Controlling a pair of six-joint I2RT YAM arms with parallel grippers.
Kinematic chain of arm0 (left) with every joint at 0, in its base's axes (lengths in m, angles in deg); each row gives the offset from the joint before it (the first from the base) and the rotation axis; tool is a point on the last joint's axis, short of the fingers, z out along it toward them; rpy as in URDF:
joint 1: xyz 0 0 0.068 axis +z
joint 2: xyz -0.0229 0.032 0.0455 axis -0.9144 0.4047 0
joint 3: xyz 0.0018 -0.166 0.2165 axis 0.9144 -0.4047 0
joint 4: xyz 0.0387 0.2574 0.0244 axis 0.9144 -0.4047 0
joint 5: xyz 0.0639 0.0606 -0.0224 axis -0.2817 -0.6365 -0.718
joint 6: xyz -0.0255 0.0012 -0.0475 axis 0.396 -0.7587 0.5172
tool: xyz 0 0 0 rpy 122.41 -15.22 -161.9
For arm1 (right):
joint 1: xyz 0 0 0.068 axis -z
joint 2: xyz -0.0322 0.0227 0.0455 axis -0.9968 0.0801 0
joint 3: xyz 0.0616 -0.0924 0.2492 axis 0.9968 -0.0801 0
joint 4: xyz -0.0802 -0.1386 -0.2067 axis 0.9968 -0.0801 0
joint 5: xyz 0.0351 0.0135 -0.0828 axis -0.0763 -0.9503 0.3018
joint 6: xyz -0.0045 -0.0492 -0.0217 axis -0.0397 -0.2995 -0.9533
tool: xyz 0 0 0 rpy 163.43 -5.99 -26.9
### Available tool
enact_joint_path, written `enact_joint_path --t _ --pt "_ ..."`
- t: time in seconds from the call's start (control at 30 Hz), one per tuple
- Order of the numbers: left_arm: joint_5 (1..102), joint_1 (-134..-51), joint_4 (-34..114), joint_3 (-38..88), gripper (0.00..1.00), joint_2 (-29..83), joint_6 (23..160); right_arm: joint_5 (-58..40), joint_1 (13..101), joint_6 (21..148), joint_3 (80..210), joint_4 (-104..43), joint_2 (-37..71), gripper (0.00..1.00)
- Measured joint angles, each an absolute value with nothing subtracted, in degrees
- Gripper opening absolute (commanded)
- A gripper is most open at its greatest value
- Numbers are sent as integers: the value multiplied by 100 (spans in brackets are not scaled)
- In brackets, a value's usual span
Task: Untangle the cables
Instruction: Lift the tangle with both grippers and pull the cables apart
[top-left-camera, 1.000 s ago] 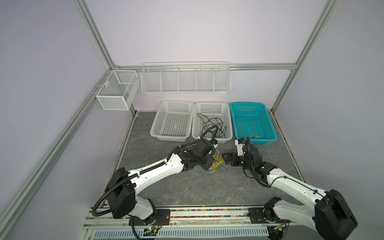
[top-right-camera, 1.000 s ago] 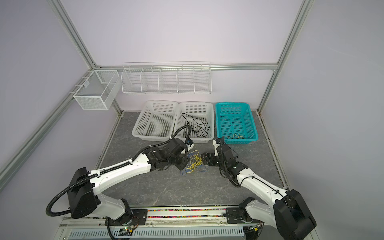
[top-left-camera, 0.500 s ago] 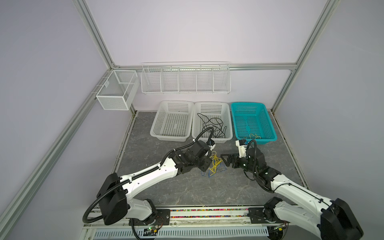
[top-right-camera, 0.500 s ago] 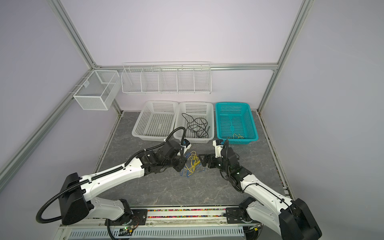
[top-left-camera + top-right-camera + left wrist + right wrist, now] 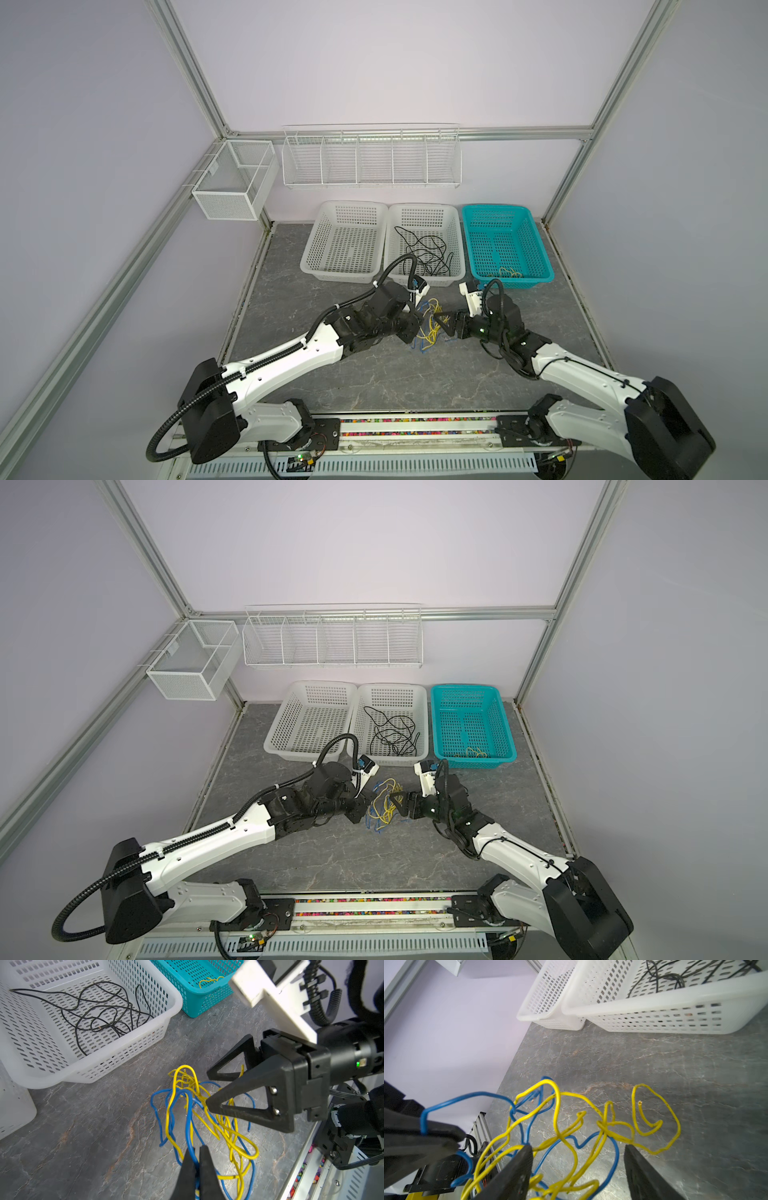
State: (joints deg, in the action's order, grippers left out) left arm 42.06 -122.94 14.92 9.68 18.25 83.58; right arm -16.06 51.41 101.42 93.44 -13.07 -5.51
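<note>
left wrist view: left gripper [image 5: 197, 1150] pinched tight on a blue cable [image 5: 188, 1118], right gripper [image 5: 207, 1089] spread open, seemingly straddling the yellow cables [image 5: 185, 1066].

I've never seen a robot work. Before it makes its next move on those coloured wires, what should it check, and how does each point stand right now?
1. Left gripper shut on the blue cable: ok.
2. Right gripper open, with strands between its jaws: ok.
3. Only one colour in that gap: not ok; the blue cable and the yellow cable both cross it.
4. Blue and yellow apart: not ok; they interlace on the table.
5. Black cable out of the way, inside the white basket: ok.
6. No tight knot in the tangle: cannot tell.
</note>
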Motion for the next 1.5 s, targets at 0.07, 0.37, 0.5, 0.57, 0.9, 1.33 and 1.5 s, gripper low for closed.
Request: enact_joint_path --t 0.07,0.37,0.5,0.57,0.9,1.33,1.5 --pt "4206 -12294 1527 968 0 1803 8380 -1638 5047 10131 9381 -1231 -398 55" --pt "4180 -12294 1724 780 0 1187 8478 -1136 4857 10000 9748 -1675 59 27" --pt "4075 -12303 1958 408 0 645 8526 -803 4850 9958 9857 -1889 24 17" --pt "3981 -12303 1986 286 0 354 8537 -620 4857 9952 9923 -2107 83 12" --pt "3538 -12303 2153 205 0 -566 8592 -480 5178 9973 10036 -2791 247 19" --pt "4005 -12303 1921 48 0 186 8594 -970 5185 9569 9575 -2426 -2050 73" --pt "4414 -12303 1899 48 0 518 8579 -1485 5152 9552 9562 -2203 -1738 77"
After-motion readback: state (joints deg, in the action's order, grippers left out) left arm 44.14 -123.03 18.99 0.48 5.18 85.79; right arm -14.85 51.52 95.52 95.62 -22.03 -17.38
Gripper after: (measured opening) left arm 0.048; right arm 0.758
